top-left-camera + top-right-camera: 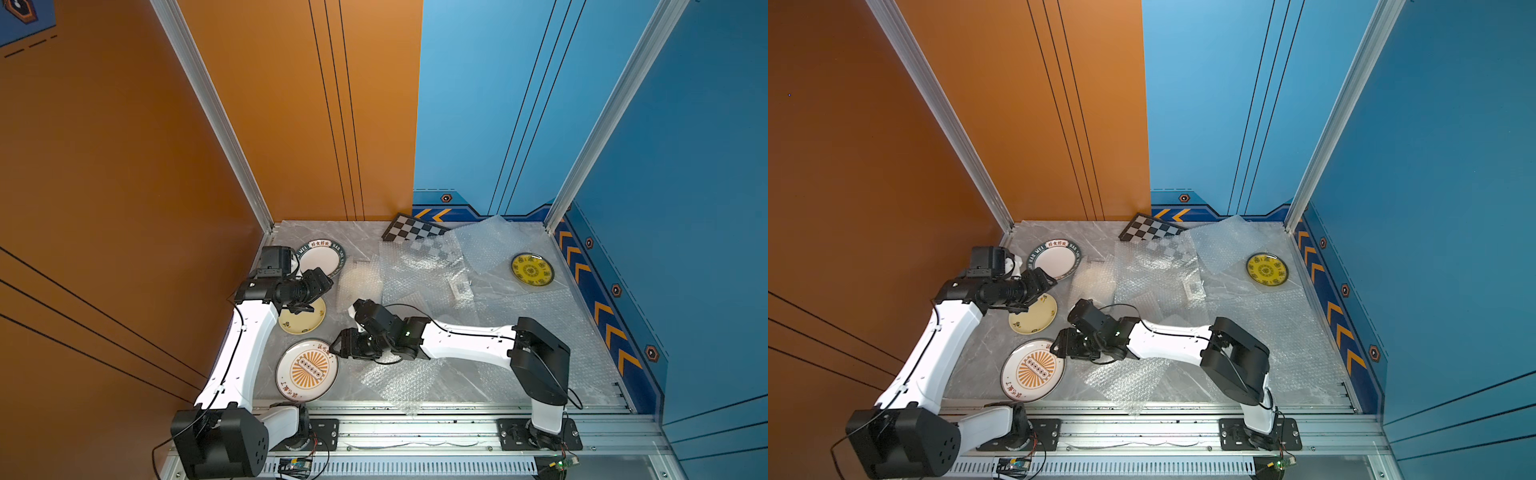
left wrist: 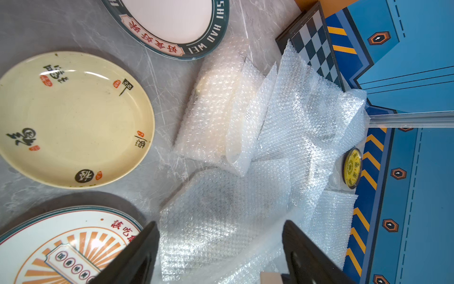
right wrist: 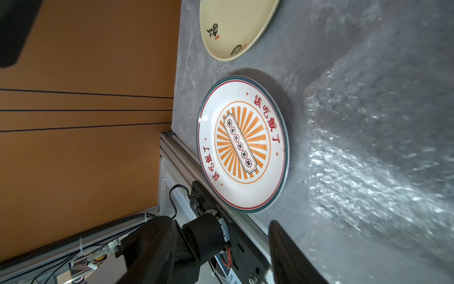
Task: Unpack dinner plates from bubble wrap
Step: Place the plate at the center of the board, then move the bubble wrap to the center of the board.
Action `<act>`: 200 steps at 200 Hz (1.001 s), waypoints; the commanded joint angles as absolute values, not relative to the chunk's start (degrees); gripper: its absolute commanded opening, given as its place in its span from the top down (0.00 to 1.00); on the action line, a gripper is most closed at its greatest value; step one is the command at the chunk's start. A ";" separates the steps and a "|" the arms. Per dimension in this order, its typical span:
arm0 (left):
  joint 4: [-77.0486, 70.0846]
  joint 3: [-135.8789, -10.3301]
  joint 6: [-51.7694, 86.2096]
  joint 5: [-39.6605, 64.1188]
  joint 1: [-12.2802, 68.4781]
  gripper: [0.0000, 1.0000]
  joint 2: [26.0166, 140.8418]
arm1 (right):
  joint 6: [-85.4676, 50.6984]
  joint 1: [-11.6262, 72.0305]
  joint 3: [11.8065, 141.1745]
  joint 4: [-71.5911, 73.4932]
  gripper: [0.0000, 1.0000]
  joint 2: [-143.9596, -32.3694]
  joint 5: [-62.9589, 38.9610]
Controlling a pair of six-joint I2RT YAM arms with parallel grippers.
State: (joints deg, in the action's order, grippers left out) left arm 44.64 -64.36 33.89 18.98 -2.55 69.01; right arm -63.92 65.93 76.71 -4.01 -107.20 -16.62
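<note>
Four dinner plates lie bare on the grey table: a white one with a green lettered rim (image 1: 322, 257), a cream one (image 1: 303, 322), a white one with an orange sunburst (image 1: 307, 370) and a yellow one (image 1: 532, 269) at the far right. A bundle of bubble wrap (image 2: 216, 110) with something pale inside lies past the cream plate. My left gripper (image 2: 221, 248) hangs open over loose bubble wrap (image 2: 221, 216), holding nothing. My right gripper (image 1: 338, 345) stands open just off the sunburst plate's (image 3: 243, 145) rim, apart from it. Only one right finger (image 3: 290, 255) shows clearly.
A black-and-grey checkerboard (image 1: 411, 228) leans at the back wall, half under wrap. Loose bubble wrap sheets (image 1: 424, 266) cover the middle and right, one (image 1: 399, 382) at the front edge. A small white box (image 1: 459, 289) lies under the wrap. Orange and blue walls close in the sides.
</note>
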 commanded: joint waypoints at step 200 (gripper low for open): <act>37.25 -59.94 33.66 27.38 -0.44 0.19 80.14 | -55.04 43.24 59.80 -17.63 0.37 -105.34 -11.03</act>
State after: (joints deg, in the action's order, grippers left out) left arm 37.69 -59.94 33.89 26.26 -0.73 79.05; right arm -59.27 46.37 61.32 -10.31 -105.01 -13.26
